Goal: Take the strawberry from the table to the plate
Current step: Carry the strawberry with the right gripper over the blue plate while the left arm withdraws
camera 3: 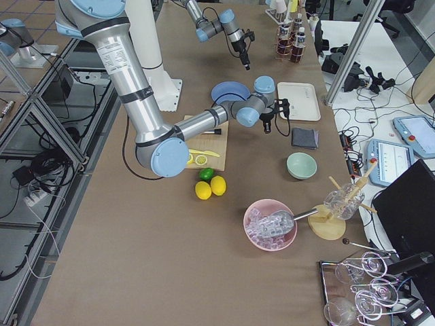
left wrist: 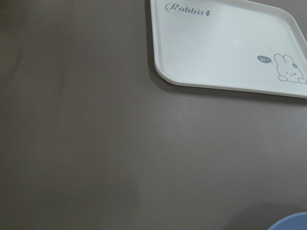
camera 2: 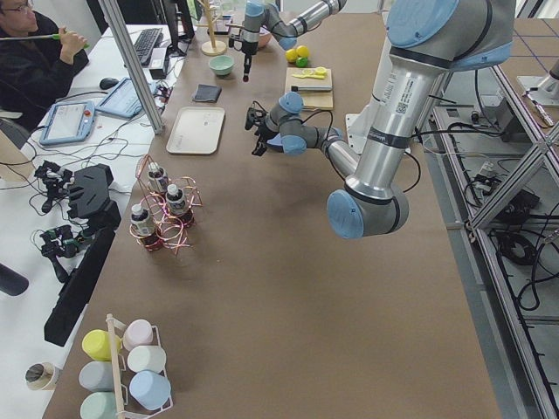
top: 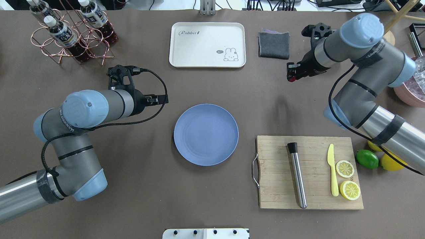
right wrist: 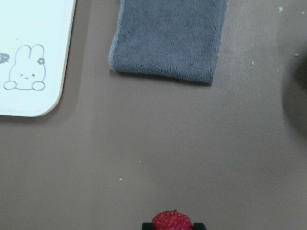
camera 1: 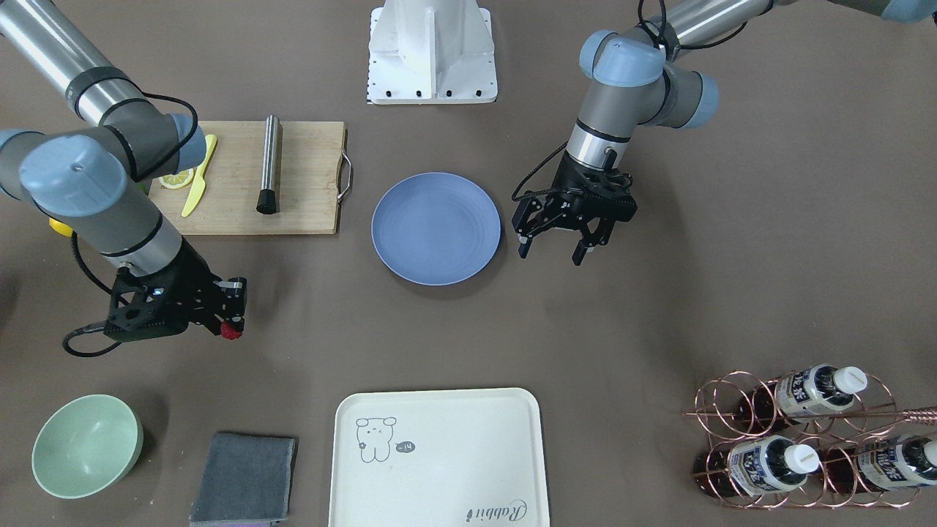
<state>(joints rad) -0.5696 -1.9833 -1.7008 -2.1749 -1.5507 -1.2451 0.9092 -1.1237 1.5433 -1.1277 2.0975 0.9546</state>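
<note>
we see only the top of the strawberry (right wrist: 172, 221) above the right wrist view's lower edge, the right pincer (camera 1: 233, 326) masked by its own black body, a sliver of plate (left wrist: 290, 224) cut at the left wrist view's bottom, lemons (top: 388, 164) half behind the right arm (top: 365, 96)

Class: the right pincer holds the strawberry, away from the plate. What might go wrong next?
The small round strawberry sits at the very tips of the right pincer; it may slip and roll off. The open left pincer hangs beside the plate, so the arms might bump there.
</note>
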